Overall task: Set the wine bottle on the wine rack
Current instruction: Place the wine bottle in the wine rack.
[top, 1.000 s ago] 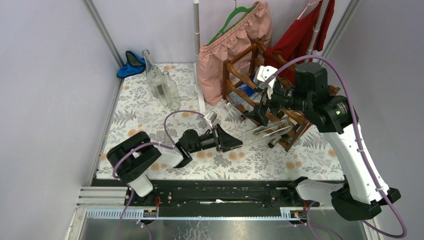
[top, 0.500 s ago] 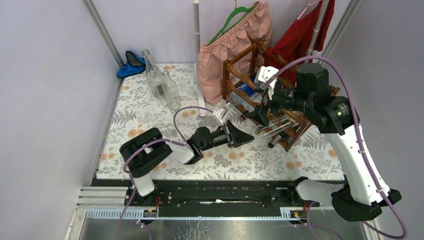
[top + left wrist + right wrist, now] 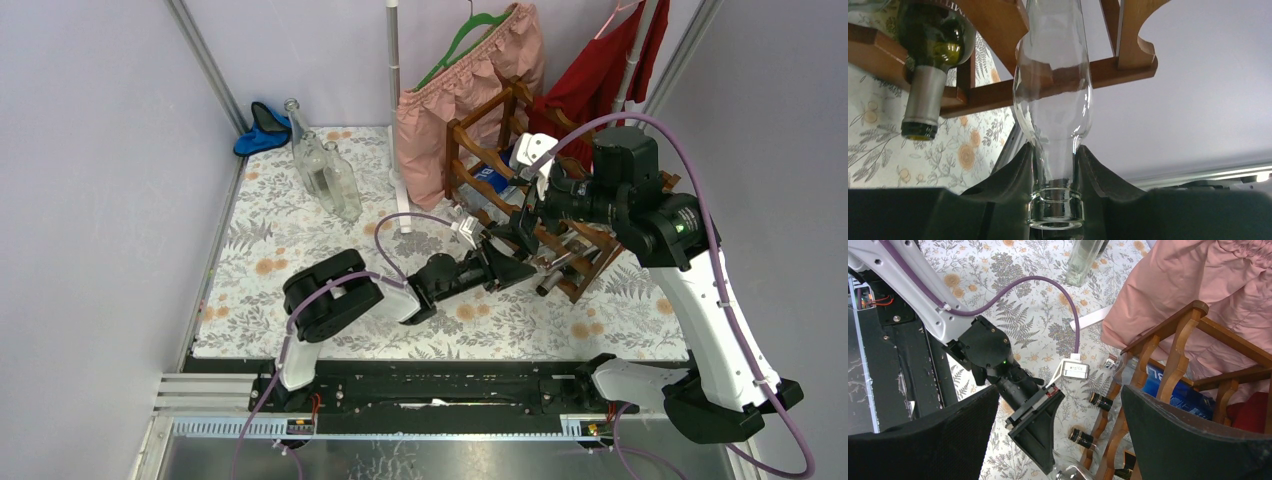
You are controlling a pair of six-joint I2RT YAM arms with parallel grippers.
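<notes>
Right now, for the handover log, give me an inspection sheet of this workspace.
Surface: floral cloth, no spills seen.
Job's things: clear wine bottle among wine rack rails; green bottle already racked.
Clutter: three glass bottles standing, blue cloth far left.
End effectors: left end effector shut on bottle neck; right end effector open, empty.
Cables: purple cables loop off both arms.
Surroundings: pink garment, red garment hanging behind rack.

Left arm and right arm: white shells, black joints, a purple cable looping off each. The left pincer is a black wedge, tiny green light just behind it.
</notes>
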